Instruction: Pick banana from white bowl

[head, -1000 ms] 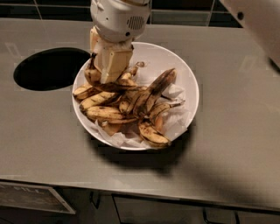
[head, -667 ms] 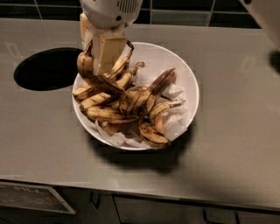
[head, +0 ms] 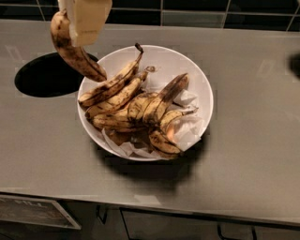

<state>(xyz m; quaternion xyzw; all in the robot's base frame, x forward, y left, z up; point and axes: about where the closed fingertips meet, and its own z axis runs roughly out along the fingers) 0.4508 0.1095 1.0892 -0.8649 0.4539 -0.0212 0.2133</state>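
My gripper [head: 80, 21] is at the top left of the camera view, above the bowl's left rim, shut on a long curved overripe banana [head: 75, 51]. The banana hangs in the air, its dark lower tip pointing down toward the rim. The white bowl [head: 190, 70] sits in the middle of the grey counter and holds several more brown-blotched bananas [head: 136, 108] on crumpled white paper [head: 187, 131].
A dark round hole [head: 44, 77] is cut into the counter just left of the bowl. A dark tiled wall [head: 211, 14] runs along the back. The counter's front edge [head: 154, 213] has cabinet fronts below it.
My gripper was down among the bananas at the bowl's upper left. It has risen and shifted left, lifting one banana out of the bowl.
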